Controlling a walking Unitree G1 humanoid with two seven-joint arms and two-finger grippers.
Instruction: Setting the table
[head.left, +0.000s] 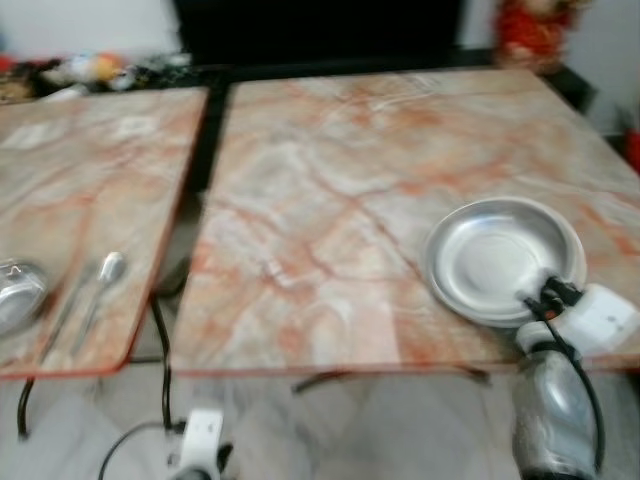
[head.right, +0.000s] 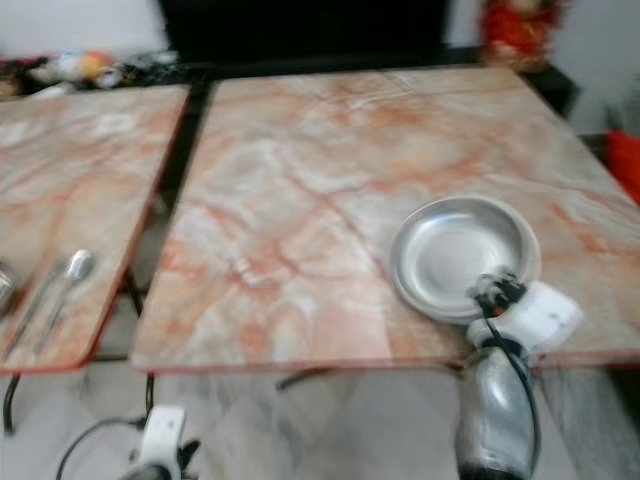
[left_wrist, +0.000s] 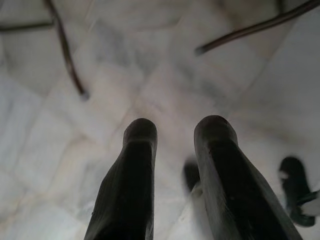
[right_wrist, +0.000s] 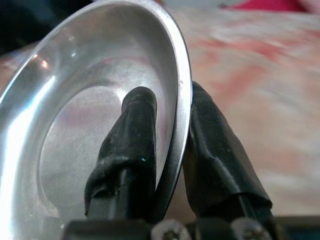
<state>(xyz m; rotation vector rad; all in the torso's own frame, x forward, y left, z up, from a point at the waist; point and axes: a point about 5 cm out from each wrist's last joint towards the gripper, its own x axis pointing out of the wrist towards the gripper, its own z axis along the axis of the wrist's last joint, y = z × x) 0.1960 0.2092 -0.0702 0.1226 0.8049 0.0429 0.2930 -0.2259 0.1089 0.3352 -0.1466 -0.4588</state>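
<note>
Right end effector (head.right: 497, 290) grips steel plate (head.right: 455, 250) above marble table (head.right: 320, 190).

Soft even daylight, both eye views blurred, glare on the plate (right_wrist: 75, 100).

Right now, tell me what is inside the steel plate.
The steel plate holds no food. One finger of the right gripper lies inside its rim, the other outside. The tabletop beneath is bare.

Right table (head.left: 330, 200): marbled orange top, steel plate (head.left: 500, 255) above near right corner.
Left table (head.left: 90, 180): spoon (head.left: 103, 275), bowl (head.left: 18, 295) near edge.
</note>
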